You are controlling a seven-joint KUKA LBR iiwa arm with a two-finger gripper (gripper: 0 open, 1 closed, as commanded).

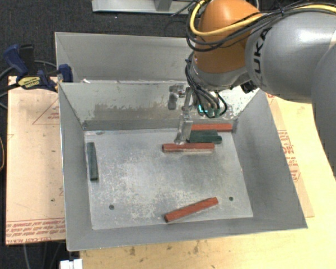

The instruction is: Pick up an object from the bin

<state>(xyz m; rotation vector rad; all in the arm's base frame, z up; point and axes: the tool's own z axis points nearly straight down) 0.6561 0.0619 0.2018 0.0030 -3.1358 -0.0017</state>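
Note:
My gripper [181,139] hangs low over the back middle of the bin, under the orange wrist cover. Its tip stands near the middle of a red-brown flat bar [191,147] that lies crosswise on the bin floor. Just behind that bar lies a dark green block [207,137]. A second red-brown bar [213,127] rests beyond it against the back slope. Whether the gripper touches the near bar I cannot make out.
A dark grey-green bar [92,161] lies lengthwise near the left wall. Another red-brown bar [191,209] lies slanted near the front edge of the floor. The arm comes in from the upper right, above the bin's back right corner.

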